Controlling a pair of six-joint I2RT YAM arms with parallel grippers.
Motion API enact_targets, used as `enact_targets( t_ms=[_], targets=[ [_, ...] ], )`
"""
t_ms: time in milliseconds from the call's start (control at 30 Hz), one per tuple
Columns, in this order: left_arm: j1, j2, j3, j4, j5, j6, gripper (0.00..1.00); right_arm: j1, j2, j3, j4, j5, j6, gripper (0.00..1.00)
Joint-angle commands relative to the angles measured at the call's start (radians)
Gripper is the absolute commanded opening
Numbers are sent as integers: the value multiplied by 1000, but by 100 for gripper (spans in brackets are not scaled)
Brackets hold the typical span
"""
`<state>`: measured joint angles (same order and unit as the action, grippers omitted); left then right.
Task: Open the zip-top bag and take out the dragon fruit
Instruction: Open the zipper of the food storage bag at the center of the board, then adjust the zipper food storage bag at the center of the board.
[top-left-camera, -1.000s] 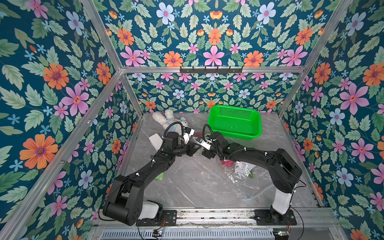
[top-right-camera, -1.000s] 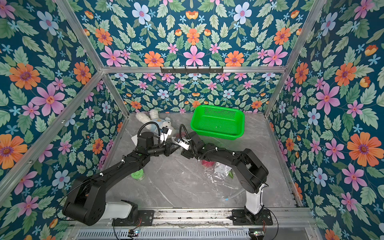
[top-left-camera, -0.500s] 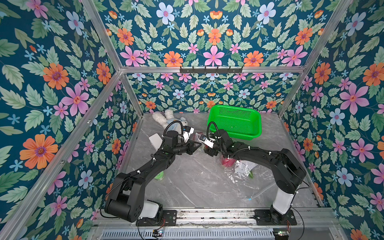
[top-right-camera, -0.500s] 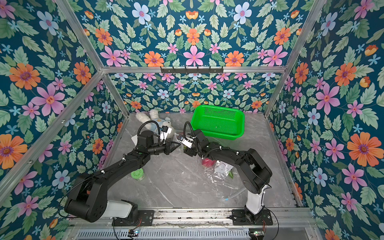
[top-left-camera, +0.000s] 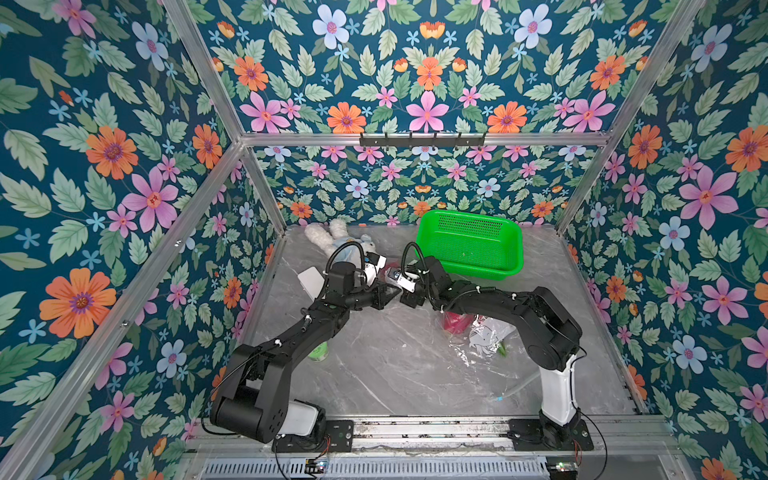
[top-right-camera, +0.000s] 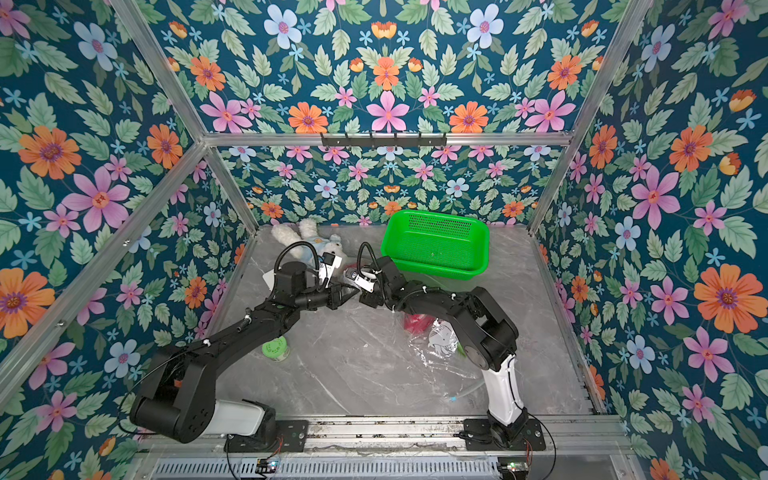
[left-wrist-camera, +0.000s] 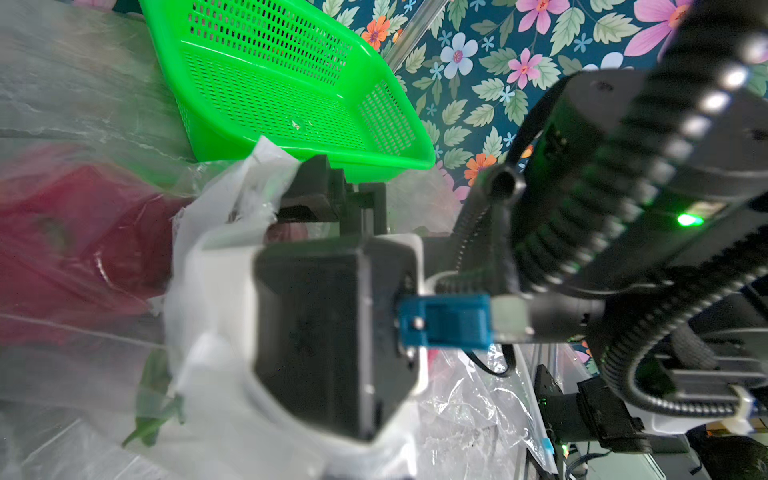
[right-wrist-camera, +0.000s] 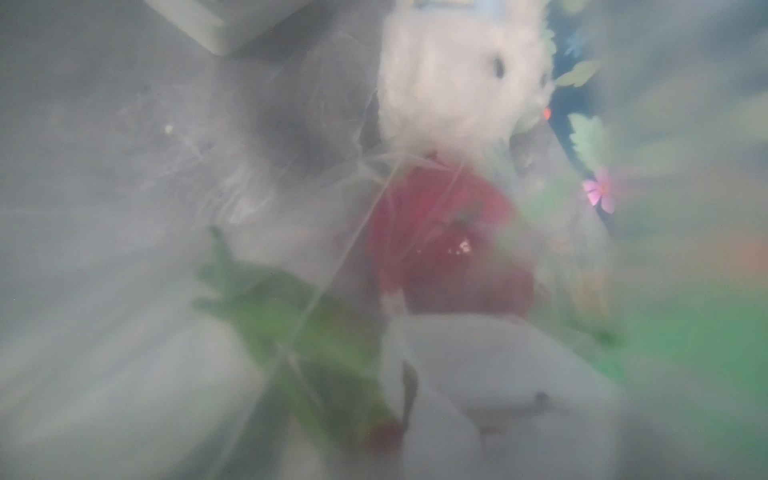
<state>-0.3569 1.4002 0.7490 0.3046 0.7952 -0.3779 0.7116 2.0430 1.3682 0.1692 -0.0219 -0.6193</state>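
Floral-walled booth, grey marble table, green basket at the back, plush bunny back-left. Both arms reach to mid-table and meet nose to nose just in front of the basket.

Left gripper: jaws pinched together. Clear film crowds the left wrist view, so it's prob. nipping an edge of the bag, but can't confirm.

Right gripper: can't tell if the jaws are apart or on film. Its wrist cam looks through plastic, all blur.

Dragon fruit: one red lump on the table under the right forearm, at the crumpled bag's back end, seemingly inside it. Right wrist view shows a red fruit w/ green scales behind film. Other fruits not made out.

Change vs a sec ago: barely any. Right wrist has crept a bit up and back twd the basket, left arm approx same, fruit and bag body haven't shifted. So prob. still the opening step: no visible gap in the bag, nothing out yet.
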Motion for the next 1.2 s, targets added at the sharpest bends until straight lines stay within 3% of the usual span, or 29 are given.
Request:
enact_targets(
  t_ms=[0, 100, 200, 267, 333, 400, 500, 767, 833, 1000, 1167],
  targets=[
    [-4, -9, 1, 118, 166, -32, 0, -3, 63, 57, 14, 198, -21, 86],
    [-3, -18, 0, 119, 180, -36, 0, -8, 72, 79, 37, 223, 16, 86],
    [-4, -22, 2, 126, 189, -49, 0, -19, 47, 98, -24, 129, 98, 82],
    [-4, -27, 6, 145, 197, -66, 0, -30, 21, 102, -81, 23, 185, 71],
    [-4, -37, 10, 158, 192, -76, 0, -46, -8, 106, -148, -85, 273, 51],
    [-4, -47, 11, 160, 176, -78, 0, -59, -38, 95, -187, -150, 335, 39],
    [-3, -58, 14, 165, 137, -81, 0, -75, -89, 47, -197, -237, 429, 27],
    [3, -71, 62, 214, 55, -115, 1, -139, -181, -90, -127, -511, 837, 24],
    [4, -70, 63, 220, 30, -124, 9, -170, -198, -146, -54, -581, 964, 24],
    [9, -82, 51, 204, -19, -135, 56, -265, -204, -278, 160, -726, 1249, 23],
    [12, -84, -1, 134, -84, -119, 65, -309, -211, -343, 194, -731, 1284, 21]
  ],
)
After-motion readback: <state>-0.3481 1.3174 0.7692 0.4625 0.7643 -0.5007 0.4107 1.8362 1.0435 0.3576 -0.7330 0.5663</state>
